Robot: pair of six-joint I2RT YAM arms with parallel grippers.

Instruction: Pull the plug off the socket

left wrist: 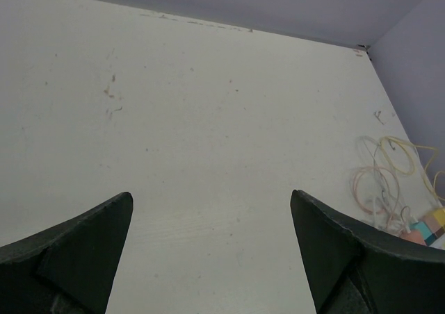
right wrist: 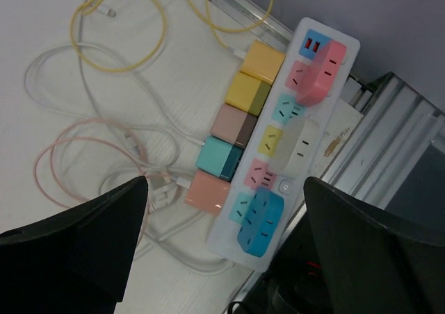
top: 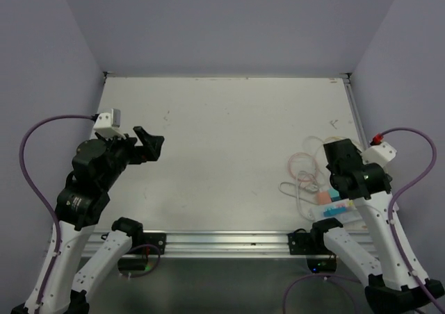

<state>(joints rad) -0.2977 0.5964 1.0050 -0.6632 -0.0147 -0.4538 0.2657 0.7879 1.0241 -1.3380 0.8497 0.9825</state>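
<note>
White socket (right wrist: 270, 142) at near right corner of table (top: 208, 154); pink plug (right wrist: 321, 74), blue plug (right wrist: 261, 222) seated in it; right gripper (right wrist: 226, 183) above, jaws spread, empty; left gripper (left wrist: 211, 196) spread, empty, well apart; pull not begun.

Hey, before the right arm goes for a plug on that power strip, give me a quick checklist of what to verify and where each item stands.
1. Jaws of the right gripper wide and empty: ok.
2. View of the socket: ok, centred below the right gripper in the right wrist view.
3. Seating of the coloured cube plugs: ok, all flush against the socket's side.
4. Path past the loose cords: not ok, loops lie tangled right beside the plugs.
5. Place of the left gripper: ok, open over the table, away from the socket.
6. Which plug to pull: cannot tell.
</note>
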